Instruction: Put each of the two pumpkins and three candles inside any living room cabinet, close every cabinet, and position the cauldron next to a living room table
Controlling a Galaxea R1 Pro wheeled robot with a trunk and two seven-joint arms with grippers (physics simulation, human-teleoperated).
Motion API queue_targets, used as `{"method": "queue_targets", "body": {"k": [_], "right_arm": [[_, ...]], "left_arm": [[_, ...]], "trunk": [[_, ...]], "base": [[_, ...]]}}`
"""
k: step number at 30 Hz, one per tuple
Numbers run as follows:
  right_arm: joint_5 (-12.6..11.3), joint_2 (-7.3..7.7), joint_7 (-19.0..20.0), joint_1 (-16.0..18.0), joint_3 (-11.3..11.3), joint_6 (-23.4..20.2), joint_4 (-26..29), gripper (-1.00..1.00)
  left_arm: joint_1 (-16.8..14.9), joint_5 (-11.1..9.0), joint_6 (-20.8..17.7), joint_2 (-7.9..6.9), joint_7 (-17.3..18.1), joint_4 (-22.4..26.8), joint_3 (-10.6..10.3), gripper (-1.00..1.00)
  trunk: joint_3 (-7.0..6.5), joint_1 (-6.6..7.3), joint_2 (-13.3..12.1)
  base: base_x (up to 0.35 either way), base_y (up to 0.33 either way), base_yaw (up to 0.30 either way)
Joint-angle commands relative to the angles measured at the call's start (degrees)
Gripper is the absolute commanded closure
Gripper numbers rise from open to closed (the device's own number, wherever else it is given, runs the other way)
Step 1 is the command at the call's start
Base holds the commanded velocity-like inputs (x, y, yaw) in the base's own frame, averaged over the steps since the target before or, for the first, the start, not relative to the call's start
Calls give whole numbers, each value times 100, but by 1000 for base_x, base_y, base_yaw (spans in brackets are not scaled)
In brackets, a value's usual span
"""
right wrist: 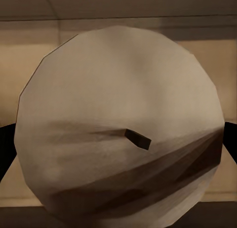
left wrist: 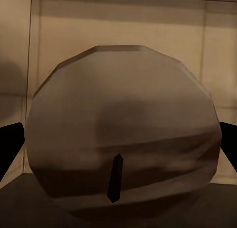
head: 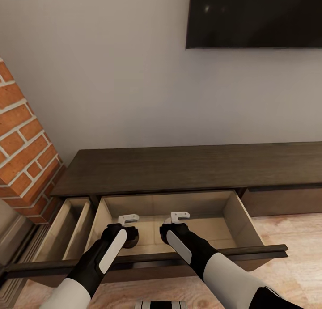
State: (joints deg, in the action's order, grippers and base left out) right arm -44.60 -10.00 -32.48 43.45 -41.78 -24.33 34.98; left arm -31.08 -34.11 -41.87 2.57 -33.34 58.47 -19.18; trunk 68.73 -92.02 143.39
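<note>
Over the open drawer (head: 232, 215) of the cabinet (head: 179, 166), both grippers, left (head: 127, 228) and right (head: 176, 226), each hang clamped on a candle (left wrist: 121, 124) (right wrist: 118, 124), wick end facing the wrist, straight above the drawer floor, neither nearer.

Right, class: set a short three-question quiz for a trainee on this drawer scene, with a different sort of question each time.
1. True or false: the wide drawer of the cabinet is shut.
2. The left hand holds: A) a pumpkin, B) a tan candle, C) a cauldron.
3. Short answer: the right hand grips the right candle. What dark stub pokes from its top?

Key
1. False: it is pulled out, and both hands reach into it.
2. B: the left candle sits between that hand's fingers.
3. Its wick.
</note>
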Motion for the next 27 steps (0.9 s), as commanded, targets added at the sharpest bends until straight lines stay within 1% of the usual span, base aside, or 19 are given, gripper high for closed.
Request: {"method": "queue_targets", "body": {"k": [1,5,11,12,16,17,27], "right_arm": [[-49,0,-4,5,-14,0,5,100],[-49,0,-4,5,-14,11,8,100],[-49,0,-12,5,-14,15,9,100],[-49,0,-11,5,-14,16,9,-100],[-49,0,-5,5,-14,16,9,-100],[-49,0,-5,5,-14,16,9,-100],[-49,0,-4,5,-14,16,9,-100]], "left_arm": [[-3,-60,-5,0,-58,6,-13,100],[-3,-55,-5,37,-58,7,-15,100],[-3,-60,-5,42,-58,7,-16,100],[-3,-60,-5,42,-58,7,-16,100],[-3,-60,-5,42,-58,7,-14,100],[-3,-60,-5,42,-58,9,-13,-100],[-3,-60,-5,37,-58,62,-11,-100]], "trunk": [[5,1,2],[5,1,2],[5,1,2],[5,1,2],[5,1,2],[5,1,2],[5,1,2]], "base": [[0,0,0],[0,0,0],[0,0,0],[0,0,0],[0,0,0],[0,0,0],[0,0,0]]}}
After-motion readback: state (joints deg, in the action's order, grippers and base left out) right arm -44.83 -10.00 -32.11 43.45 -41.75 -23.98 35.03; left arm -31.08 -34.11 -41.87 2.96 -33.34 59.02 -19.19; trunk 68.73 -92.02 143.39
